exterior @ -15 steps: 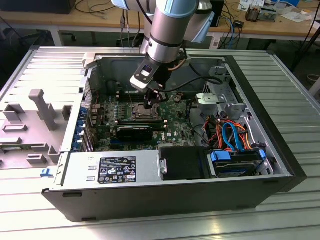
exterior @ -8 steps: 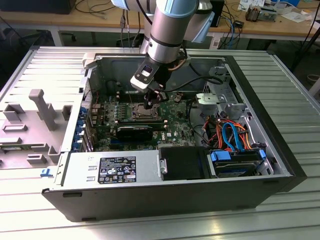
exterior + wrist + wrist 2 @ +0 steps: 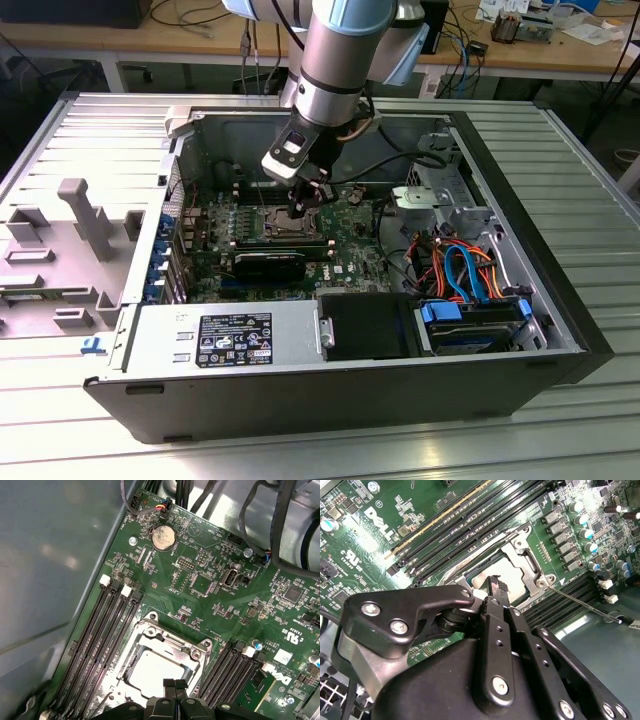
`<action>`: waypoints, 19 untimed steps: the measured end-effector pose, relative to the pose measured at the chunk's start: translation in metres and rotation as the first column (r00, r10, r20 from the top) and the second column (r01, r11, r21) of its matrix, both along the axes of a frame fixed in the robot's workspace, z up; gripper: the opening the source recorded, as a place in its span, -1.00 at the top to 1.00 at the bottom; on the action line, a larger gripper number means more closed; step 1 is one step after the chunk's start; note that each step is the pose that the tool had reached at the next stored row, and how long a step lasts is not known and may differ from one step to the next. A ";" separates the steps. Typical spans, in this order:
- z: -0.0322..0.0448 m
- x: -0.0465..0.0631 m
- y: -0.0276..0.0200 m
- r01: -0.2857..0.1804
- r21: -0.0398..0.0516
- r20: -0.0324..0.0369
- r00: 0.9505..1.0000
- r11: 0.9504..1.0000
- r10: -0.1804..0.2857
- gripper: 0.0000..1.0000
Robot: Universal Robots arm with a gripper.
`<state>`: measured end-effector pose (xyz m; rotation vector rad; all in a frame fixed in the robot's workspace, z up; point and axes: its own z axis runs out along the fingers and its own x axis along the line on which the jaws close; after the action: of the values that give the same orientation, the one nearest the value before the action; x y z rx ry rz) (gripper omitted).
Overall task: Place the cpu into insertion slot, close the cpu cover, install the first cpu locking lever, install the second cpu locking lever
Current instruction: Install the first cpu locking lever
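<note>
- Gripper [image 3: 175,683] fingers look pressed together to me, gripping nothing, tips at the cpu cover [image 3: 177,639] edge.
- I see the cpu [image 3: 150,672] seated beneath its window.
- One thin lever [image 3: 580,601] juts outward.

You are looking at a silvery ribbed metal table [image 3: 590,180] that is carrying two things. An open black computer case [image 3: 330,400] is lying on its side across the middle, its open face pointing upward. Just beside it, toward the exterior view's left, a light grey panel [image 3: 45,290] with raised grey blocks is lying flat.
</note>
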<state>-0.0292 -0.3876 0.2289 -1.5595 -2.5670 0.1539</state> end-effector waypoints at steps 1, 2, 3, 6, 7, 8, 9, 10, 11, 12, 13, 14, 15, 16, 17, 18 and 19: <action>0.0000 0.000 0.0000 -0.001 0.000 0.000 1.000 1.000 0.001 0.79; 0.0000 0.000 0.0000 -0.003 0.000 0.000 1.000 1.000 0.003 0.79; 0.0000 0.000 0.0000 -0.004 0.000 0.000 1.000 1.000 0.004 0.79; 0.0000 0.000 -0.0001 -0.009 0.000 0.000 1.000 1.000 0.009 0.79; 0.0000 0.000 -0.0001 -0.011 0.000 0.000 1.000 1.000 0.011 0.79; 0.0000 0.000 -0.0001 -0.013 0.000 0.000 1.000 1.000 0.013 0.79; 0.0000 0.000 -0.0001 -0.015 0.000 0.000 1.000 1.000 0.015 0.79; 0.0000 0.000 -0.0001 -0.016 0.000 0.000 1.000 1.000 0.016 0.79; 0.0000 0.000 -0.0002 -0.018 0.000 0.000 1.000 1.000 0.018 0.79; 0.0000 0.000 -0.0002 -0.019 0.000 0.000 1.000 1.000 0.019 0.79; 0.0000 0.000 -0.0002 -0.021 0.000 0.000 1.000 1.000 0.021 0.79; 0.0000 0.000 -0.0002 -0.022 0.000 0.000 1.000 1.000 0.022 0.79; 0.0000 0.000 -0.0002 -0.025 0.000 0.000 1.000 1.000 0.025 0.79; 0.0000 0.000 -0.0002 -0.028 0.000 0.000 1.000 1.000 0.028 0.79; 0.0000 0.000 -0.0002 -0.030 0.000 0.000 1.000 1.000 0.030 0.79; 0.0000 0.000 -0.0002 -0.031 0.000 0.000 1.000 1.000 0.031 0.79; 0.0000 0.000 -0.0002 -0.033 0.000 0.000 0.999 0.999 0.033 0.79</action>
<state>-0.0292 -0.3878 0.2289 -1.5171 -2.5941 0.1573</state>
